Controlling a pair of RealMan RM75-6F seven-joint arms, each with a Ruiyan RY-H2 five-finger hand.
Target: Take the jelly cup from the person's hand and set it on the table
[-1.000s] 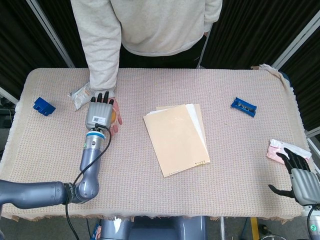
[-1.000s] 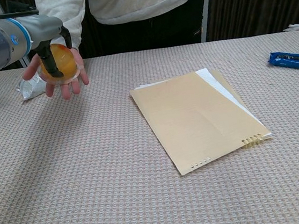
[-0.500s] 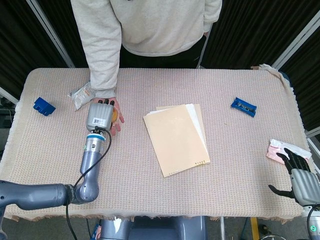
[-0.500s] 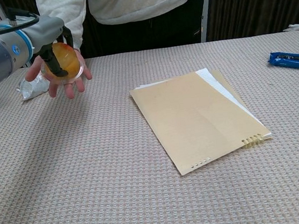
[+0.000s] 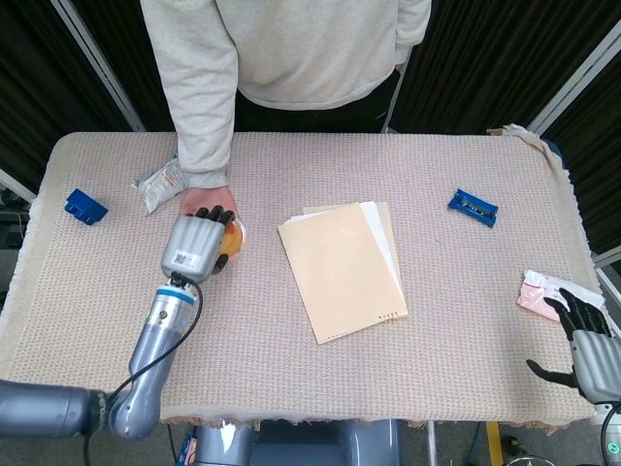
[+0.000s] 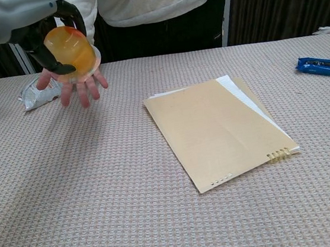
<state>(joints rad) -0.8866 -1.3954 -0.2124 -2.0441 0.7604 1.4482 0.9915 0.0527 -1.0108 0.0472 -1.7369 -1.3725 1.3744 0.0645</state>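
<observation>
Chest view: jelly cup (image 6: 73,49) is clamped tilted in left hand (image 6: 53,29) fingers (image 6: 57,67) above person's hand (image 6: 74,86). Slip onto bench (image 6: 100,184) is risked if grip is loosened. Right hand (image 5: 587,335) is idle, fingers apart.

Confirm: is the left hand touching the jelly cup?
Touching. Chest view shows the left hand's fingers wrapped around the jelly cup.

You've got even, bright overhead light in both views, so the counter (image 5: 466,291) shows only soft, faint shadows, like the thin one along the folder (image 6: 214,136). The backdrop behind the person goes nearly black. No harsh glare, just a glow through the jelly cup (image 6: 73,50). Your left hand (image 6: 34,19) looks slightly soft up close in the chest view.
</observation>
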